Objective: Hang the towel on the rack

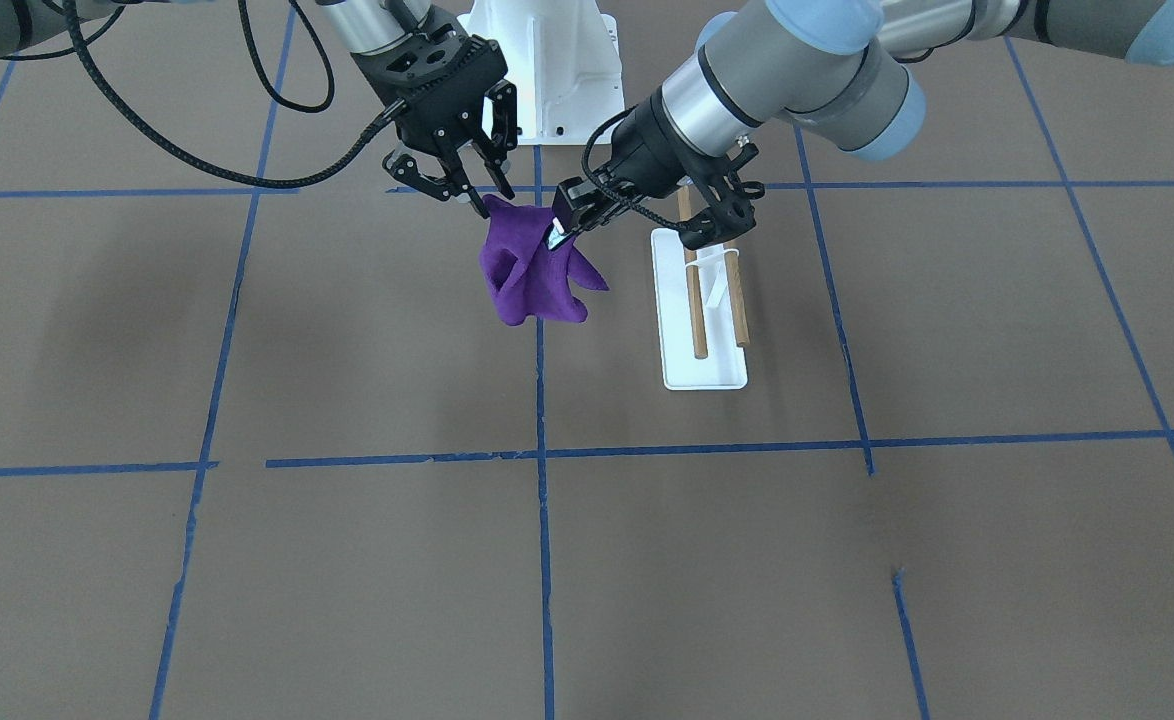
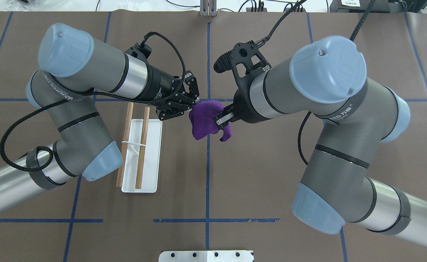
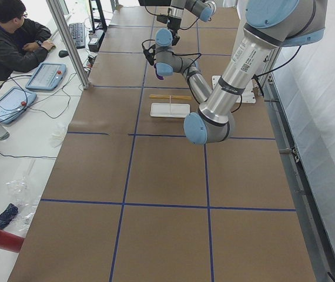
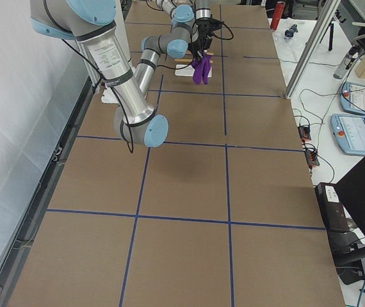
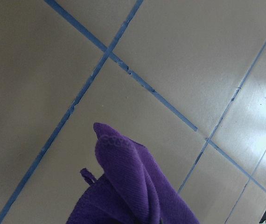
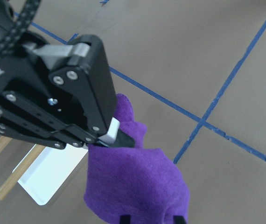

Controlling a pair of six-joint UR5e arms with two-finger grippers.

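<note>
We held the towel (image 2: 202,122) up beside the rack (image 2: 151,163), left gripper (image 2: 194,104) pinching it and right gripper (image 2: 220,120) opening to let go.

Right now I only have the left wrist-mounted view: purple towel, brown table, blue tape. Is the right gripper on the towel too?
Observer: Yes. In the overhead view the right gripper is still on the towel but opening to let go, opposite the left gripper, which pinches the other end.
Operator: Where's the rack?
Observer: The rack stands on the robot's left of the towel, beside it and not under it. Its dowels are bare.
Operator: Towel off the table?
Observer: In the exterior right view it hangs bunched below the two grippers and looks clear of the table.
</note>
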